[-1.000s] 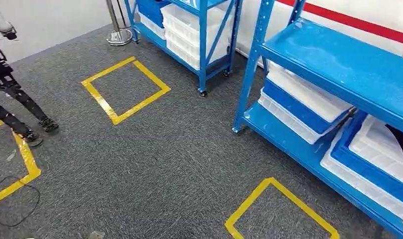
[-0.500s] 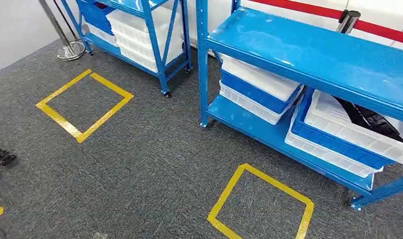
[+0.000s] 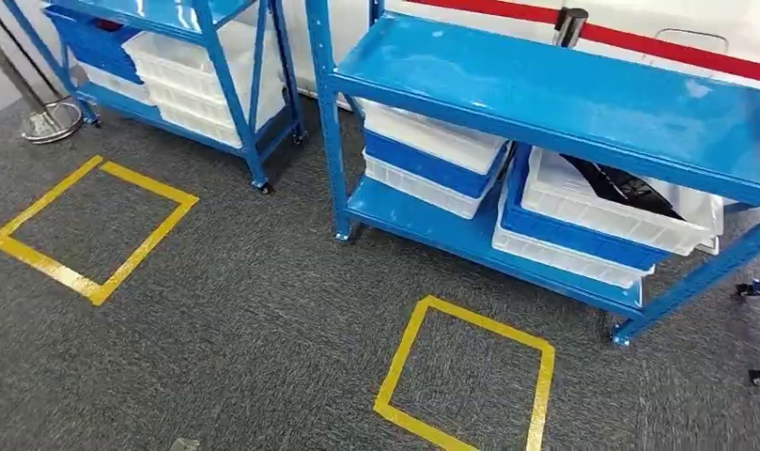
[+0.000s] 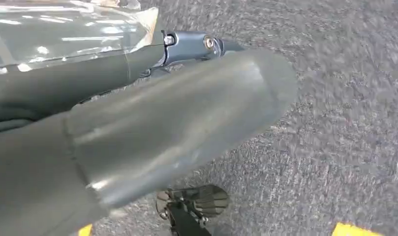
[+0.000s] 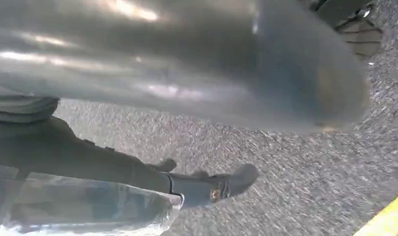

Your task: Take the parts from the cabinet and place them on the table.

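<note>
Head view: black parts [image 3: 620,183] lie in a white bin [image 3: 582,193] on the rack's [image 3: 545,89] lower shelf. Each hand's [image 4: 152,123] [image 5: 187,59] state: open.

I see the blue cabinet [image 3: 545,89]; dark parts [image 3: 620,183] lie in its top white bin [image 3: 601,211], lower shelf, right stack.

Both hands, left hand [image 4: 152,128] and right hand [image 5: 187,64], hang over the floor.
</note>
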{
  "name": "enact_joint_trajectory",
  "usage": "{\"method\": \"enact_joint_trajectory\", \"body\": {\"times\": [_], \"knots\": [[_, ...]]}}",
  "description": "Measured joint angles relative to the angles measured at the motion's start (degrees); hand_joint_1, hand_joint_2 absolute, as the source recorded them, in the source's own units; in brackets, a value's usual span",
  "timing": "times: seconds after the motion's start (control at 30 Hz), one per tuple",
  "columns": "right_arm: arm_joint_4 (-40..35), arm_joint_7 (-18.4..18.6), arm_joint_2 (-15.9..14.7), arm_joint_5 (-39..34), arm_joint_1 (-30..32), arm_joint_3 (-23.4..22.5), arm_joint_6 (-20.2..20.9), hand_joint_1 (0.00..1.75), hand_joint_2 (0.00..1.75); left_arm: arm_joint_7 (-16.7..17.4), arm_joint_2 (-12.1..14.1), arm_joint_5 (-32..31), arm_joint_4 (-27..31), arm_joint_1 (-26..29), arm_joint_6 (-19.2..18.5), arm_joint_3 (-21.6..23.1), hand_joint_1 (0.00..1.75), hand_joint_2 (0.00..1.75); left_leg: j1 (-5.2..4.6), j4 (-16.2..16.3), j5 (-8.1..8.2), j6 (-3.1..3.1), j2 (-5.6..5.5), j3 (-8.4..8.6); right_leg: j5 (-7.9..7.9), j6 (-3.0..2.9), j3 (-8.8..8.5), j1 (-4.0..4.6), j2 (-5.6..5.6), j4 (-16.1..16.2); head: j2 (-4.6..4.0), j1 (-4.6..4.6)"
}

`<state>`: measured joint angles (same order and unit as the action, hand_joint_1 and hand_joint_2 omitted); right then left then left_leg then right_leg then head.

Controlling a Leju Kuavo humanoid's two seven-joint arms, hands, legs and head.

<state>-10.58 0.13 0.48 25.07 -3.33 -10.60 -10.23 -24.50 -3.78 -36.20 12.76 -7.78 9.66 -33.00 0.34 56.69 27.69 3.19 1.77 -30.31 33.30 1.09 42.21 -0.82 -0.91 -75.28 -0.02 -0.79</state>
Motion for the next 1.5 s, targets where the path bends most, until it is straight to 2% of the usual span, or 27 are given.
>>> {"method": "enact_joint_trajectory", "body": {"times": [0.03, 0.1, 0.13, 0.17, 0.2, 0.3, 0.33, 0.4, 0.47, 0.5, 0.57, 0.63, 0.67, 0.7, 0.77, 0.83, 0.87, 0.9, 0.93, 1.0, 1.03, 1.1, 1.17, 1.2, 1.27, 1.33, 1.5], "knots": [[0.0, 0.0, 0.0, 0.0, 0.1, 0.0, 0.0, 0.00, 0.00, 0.0, 0.0, 0.0, 0.0, 0.0, 0.0, 0.0, 0.00, 0.00, 0.00, 0.0, 0.00, -0.01, 0.86, -0.02, -0.22, 0.49, -0.02, -0.16, 0.18, -0.5, 0.00, -0.02], [0.0, 0.0, -0.1, 0.1, 0.2, 0.0, 0.0, 0.00, 0.00, 0.0, -0.1, 0.0, 0.0, 0.0, 0.0, 0.0, 0.00, 0.00, 0.12, 0.0, 0.07, -0.13, 2.34, 0.04, -2.91, 1.84, -4.19, -0.49, 0.92, 6.2, 0.00, -0.20], [0.0, 0.0, -0.2, 0.2, 0.1, 0.0, 0.0, 0.00, 0.00, 0.0, -0.1, 0.0, 0.0, 0.0, 0.0, 0.0, 0.00, 0.00, 0.15, 0.1, 0.17, -0.33, 3.01, 0.15, -4.53, 2.38, -7.19, -0.72, 2.28, 11.4, 0.00, -0.17], [0.0, 0.0, -0.2, 0.2, 0.0, 0.0, 0.0, 0.00, 0.00, 0.0, -0.2, 0.0, 0.0, 0.0, 0.0, 0.0, 0.00, 0.00, 0.09, 0.3, 0.38, -0.71, 3.64, 0.30, -5.43, 2.60, -9.72, -0.91, 4.78, 15.6, 0.00, -0.28], [0.0, 0.0, -0.1, 0.2, -0.3, 0.0, 0.0, 0.00, 0.00, 0.0, -0.1, 0.0, 0.0, 0.0, 0.0, 0.0, 0.00, 0.00, -0.61, 1.1, 0.95, -1.38, 4.26, -0.05, -5.61, 2.10, -10.59, -0.46, 6.02, 17.4, 0.00, -0.41], [0.0, 0.0, -0.1, 0.4, 0.1, 0.0, 0.0, 0.00, 0.00, 0.0, -0.1, 0.0, 0.0, -0.4, 0.0, 0.0, 0.00, 0.00, -0.14, 0.9, 0.74, -1.93, 5.90, 0.50, -5.90, 0.88, -10.01, -0.04, 3.72, 17.1, 0.00, 0.29], [0.0, 0.0, -0.1, 0.5, 0.1, 0.0, 0.0, 0.00, 0.00, 0.0, -0.1, 0.0, 0.0, -0.5, 0.0, 0.0, 0.00, 0.00, 0.24, 1.0, 1.07, -2.40, 5.89, 0.51, -6.15, 0.29, -10.23, -0.57, 3.07, 17.3, 0.00, 0.26], [0.0, 0.0, -0.2, 0.5, 0.0, 0.0, 0.0, 0.00, 0.00, 0.0, -0.3, -0.2, 0.0, -0.6, 0.0, 0.0, 0.00, 0.00, 0.63, 5.0, 4.47, -3.04, 0.33, -1.06, -6.47, -0.54, -10.08, -0.77, 1.96, 17.4, 0.00, 0.44], [0.0, 0.0, -0.2, 0.5, -0.4, 0.0, 0.0, 0.00, 0.00, 0.1, -0.2, -0.2, 0.0, -0.2, 0.0, 0.0, 0.00, 0.00, 0.69, 13.9, 8.97, -3.12, -1.37, -5.11, -6.66, -0.95, -9.81, -0.46, 0.46, 17.4, 0.00, 0.42], [0.0, 0.0, -0.2, 0.5, -0.3, 0.0, 0.0, 0.00, 0.00, 0.2, -0.2, -0.2, 0.0, -0.2, 0.0, 0.0, 0.00, 0.00, 0.69, 17.4, 10.03, -3.10, -1.57, -6.85, -6.78, -1.12, -9.73, -0.24, -0.28, 17.4, 0.00, 0.42], [0.0, 0.1, -0.2, 0.6, -0.2, 0.0, 0.0, 0.00, 0.00, 0.2, -0.2, -0.2, 0.0, -0.1, 0.0, 0.0, 0.00, 0.00, 0.70, 17.2, 8.11, -2.81, -1.72, -7.03, -6.92, -1.28, -9.72, -0.07, -1.76, 17.3, 0.00, 0.42], [0.0, 0.2, -0.2, 0.7, -0.1, 0.0, 0.0, 0.00, 0.00, 0.2, -0.2, -0.2, 0.0, -0.2, 0.0, 0.0, 0.00, 0.00, 0.70, 8.6, 2.94, -2.26, -2.52, -2.91, -7.05, -1.09, -9.85, -0.06, -3.36, 17.3, 0.00, 0.42], [0.0, 0.2, -0.1, 0.7, -0.2, 0.0, 0.0, 0.00, 0.00, 0.2, -0.2, -0.2, 0.0, -0.2, 0.0, 0.0, 0.00, 0.00, 0.80, 3.8, 0.83, -1.96, -4.52, -0.45, -7.18, -0.89, -9.86, -0.09, -4.14, 17.3, 0.00, 0.46], [0.0, 0.2, 0.0, 0.7, -0.3, 0.0, 0.0, 0.00, 0.00, 0.2, -0.2, -0.2, 0.0, -0.2, 0.0, 0.0, 0.00, 0.00, 0.84, 1.9, 1.57, -1.77, -7.70, 0.29, -7.36, -0.54, -9.58, 0.23, -4.72, 17.2, 0.00, 0.37], [0.0, 0.2, 0.0, 0.9, -0.5, 0.0, 0.0, 0.00, 0.00, 0.2, -0.2, -0.2, 0.0, -0.2, 0.0, 0.0, 0.00, 0.00, 0.37, 1.6, 1.44, -1.74, -6.33, 0.20, -7.76, 0.09, -8.99, -0.11, -5.82, 17.3, 0.00, 0.46], [0.0, 0.2, 0.0, 1.0, -0.2, 0.0, 0.0, 0.00, 0.00, 0.2, -0.2, -0.1, 0.0, -0.3, 0.0, -0.1, 0.00, 0.00, -0.06, 0.9, 0.78, -0.92, -4.88, 0.44, -8.35, 1.03, -8.10, -0.24, -7.25, 17.8, 0.00, 0.44], [0.0, 0.2, -0.2, 1.0, -0.2, 0.0, 0.0, 0.00, 0.00, 0.2, -0.4, -0.1, 0.0, -0.4, 0.0, -0.1, 0.00, 0.00, 0.55, 0.0, -0.05, -0.53, -3.81, 0.58, -7.94, 0.97, -7.92, 0.02, -6.06, 16.8, 0.00, 0.30], [0.0, 0.2, 0.0, 1.0, -0.2, 0.0, 0.0, 0.00, 0.00, 0.2, -0.3, -0.1, 0.0, -0.5, 0.0, -0.1, 0.00, 0.00, 0.26, -0.3, -0.20, -0.33, -3.30, 0.48, -6.44, 0.60, -6.63, 0.33, -3.16, 14.8, 0.00, 0.22], [0.0, 0.2, 0.0, 1.0, -0.3, 0.0, 0.0, 0.00, 0.00, 0.2, -0.3, -0.1, 0.0, -0.4, 0.0, -0.1, 0.00, 0.00, 0.26, -0.3, -0.36, 0.09, -2.37, 0.34, -4.34, 0.13, -4.71, 0.32, -1.58, 10.9, 0.02, -0.29], [0.0, 0.2, -0.1, 1.1, -0.4, 0.0, 0.0, 0.00, 0.00, 0.2, -0.3, -0.1, 0.0, -0.1, 0.1, -0.1, 0.00, 0.00, -0.12, -0.3, -0.33, 0.05, -0.55, -0.04, -0.59, -0.17, -0.91, 0.23, -0.26, 2.2, 0.02, -0.22], [0.0, 0.0, -0.1, 1.2, -0.4, 0.0, -0.1, 0.00, 0.00, 0.2, -0.3, -0.1, 0.0, -0.1, 0.2, -0.1, 0.00, 0.00, -0.13, -0.3, -0.36, 0.04, 0.12, -0.16, -0.09, 0.12, -0.37, 0.21, 0.00, 0.3, 0.00, -0.44], [0.0, -0.3, -0.1, 1.3, -0.2, 0.0, -0.3, 0.00, 0.00, 0.2, -0.3, -0.1, 0.0, -0.2, 0.4, -0.1, 0.00, 0.00, -0.10, -0.2, -0.45, -0.10, 0.88, -0.32, -1.71, 1.11, -3.47, -0.02, 0.33, 4.3, 0.00, -0.44], [0.0, -0.9, -0.2, 1.7, -0.1, 0.0, -0.5, 0.00, 0.00, 0.2, -0.4, -0.2, 0.0, -0.3, 0.6, -0.1, 0.00, 0.00, -0.04, -0.1, -0.49, -0.35, 1.33, -0.22, -4.73, 1.98, -9.94, -0.51, 1.07, 14.5, 0.00, -0.39], [0.0, -1.2, -0.2, 1.8, -0.2, 0.0, -0.7, 0.00, 0.00, 0.2, -0.4, -0.2, 0.0, -0.4, 0.6, -0.1, 0.00, 0.00, -0.44, 0.1, -0.38, -0.85, 1.47, -0.39, -4.78, 1.69, -11.76, -0.40, 1.85, 18.2, 0.02, -0.52], [0.0, -1.4, -0.2, 2.1, -0.2, 0.0, -1.0, 0.00, 0.00, 0.1, -0.4, -0.2, 0.0, -0.6, 0.7, -0.1, 0.00, 0.00, -0.49, 0.2, -0.45, -1.43, 1.54, -0.43, -5.31, 0.90, -11.92, -0.19, 1.49, 18.3, 0.02, 0.07], [0.0, -1.4, -0.1, 2.1, 0.0, 0.0, -1.0, 0.00, 0.00, 0.0, -0.4, -0.2, 0.0, -0.7, 0.7, -0.1, 0.00, 0.00, -0.24, 0.4, -0.44, -0.48, 1.22, -0.60, -5.35, 0.84, -12.08, -0.30, 1.52, 18.4, 0.00, -0.02], [0.0, -1.4, -0.1, 2.2, 0.0, 0.0, -1.0, 0.00, 0.00, -0.2, -0.4, -0.3, 0.0, -0.8, 0.5, -0.1, 0.00, 0.00, 0.27, 0.3, -0.71, -0.87, 1.14, -0.58, -5.42, 0.45, -12.01, 0.25, 1.51, 18.4, 0.00, 0.02]]}}
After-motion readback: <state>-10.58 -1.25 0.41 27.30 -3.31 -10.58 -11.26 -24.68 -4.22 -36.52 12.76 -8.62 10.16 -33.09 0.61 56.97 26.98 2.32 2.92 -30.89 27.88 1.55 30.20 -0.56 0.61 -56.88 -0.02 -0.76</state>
